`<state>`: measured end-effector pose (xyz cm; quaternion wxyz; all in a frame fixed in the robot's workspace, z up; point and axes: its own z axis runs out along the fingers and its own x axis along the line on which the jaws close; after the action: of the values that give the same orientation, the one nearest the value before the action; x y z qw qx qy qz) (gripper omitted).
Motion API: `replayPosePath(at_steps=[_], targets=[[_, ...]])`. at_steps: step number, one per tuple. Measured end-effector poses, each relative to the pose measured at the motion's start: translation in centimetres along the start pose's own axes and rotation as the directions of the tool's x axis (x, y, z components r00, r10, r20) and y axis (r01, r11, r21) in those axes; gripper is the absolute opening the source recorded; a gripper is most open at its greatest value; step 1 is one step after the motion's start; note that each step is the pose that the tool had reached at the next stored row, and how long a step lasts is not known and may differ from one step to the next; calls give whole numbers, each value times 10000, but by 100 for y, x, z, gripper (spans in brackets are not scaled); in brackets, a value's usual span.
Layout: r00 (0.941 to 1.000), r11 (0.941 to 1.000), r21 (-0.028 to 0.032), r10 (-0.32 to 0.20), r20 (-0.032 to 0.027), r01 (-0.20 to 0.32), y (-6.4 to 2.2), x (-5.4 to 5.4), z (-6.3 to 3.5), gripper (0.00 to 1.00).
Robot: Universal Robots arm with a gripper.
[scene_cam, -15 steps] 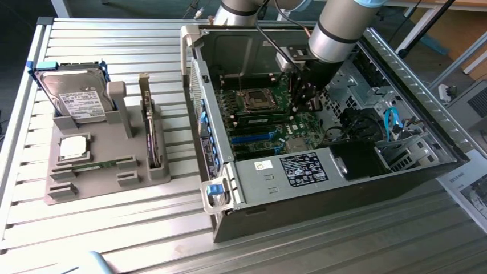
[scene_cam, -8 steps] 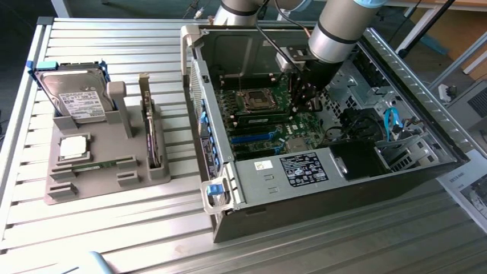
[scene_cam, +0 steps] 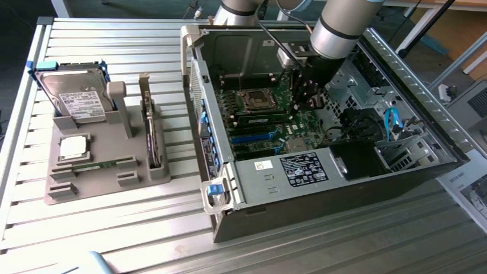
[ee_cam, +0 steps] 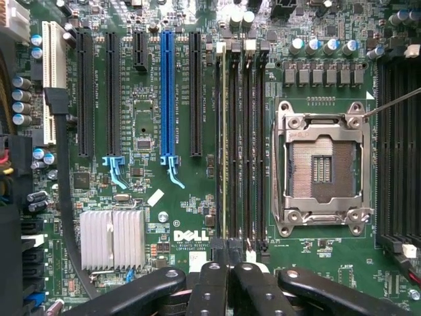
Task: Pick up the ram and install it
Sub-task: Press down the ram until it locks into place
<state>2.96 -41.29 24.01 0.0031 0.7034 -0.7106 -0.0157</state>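
A ram [ee_cam: 224, 145] stands edge-on in one of the black memory slots [ee_cam: 245, 145], between the blue card slot [ee_cam: 168, 92] and the empty processor socket [ee_cam: 322, 170]. My gripper [ee_cam: 227, 273] hovers over the near end of that slot row, its two black fingers [ee_cam: 209, 289] pressed together and nothing visible between them. In the exterior view the gripper [scene_cam: 303, 94] reaches down into the open computer case [scene_cam: 228, 188] above the motherboard. A second ram [scene_cam: 97, 165] stands on edge in the grey fixture [scene_cam: 61, 191] at the exterior view's left.
The fixture also carries a hard drive [scene_cam: 74, 97], a square silver processor [scene_cam: 72, 147] and an upright expansion card [scene_cam: 154, 137]. Inside the case are a silver heatsink [ee_cam: 112, 238], a black cable [ee_cam: 60, 197], blue cables [scene_cam: 392, 123] and the power supply [scene_cam: 304, 169].
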Motion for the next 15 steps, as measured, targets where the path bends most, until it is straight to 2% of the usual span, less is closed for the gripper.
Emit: replayPosePath(at_steps=[6, 8, 9, 15], targets=[[10000, 10000, 0, -1, 1, 1, 0, 0, 0, 10], [10000, 10000, 0, -2, -1, 2, 23, 1, 0, 10], [10000, 10000, 1, 0, 1, 0, 91, 1, 4, 10], [10000, 10000, 4, -1, 1, 1, 311, 3, 12, 10]])
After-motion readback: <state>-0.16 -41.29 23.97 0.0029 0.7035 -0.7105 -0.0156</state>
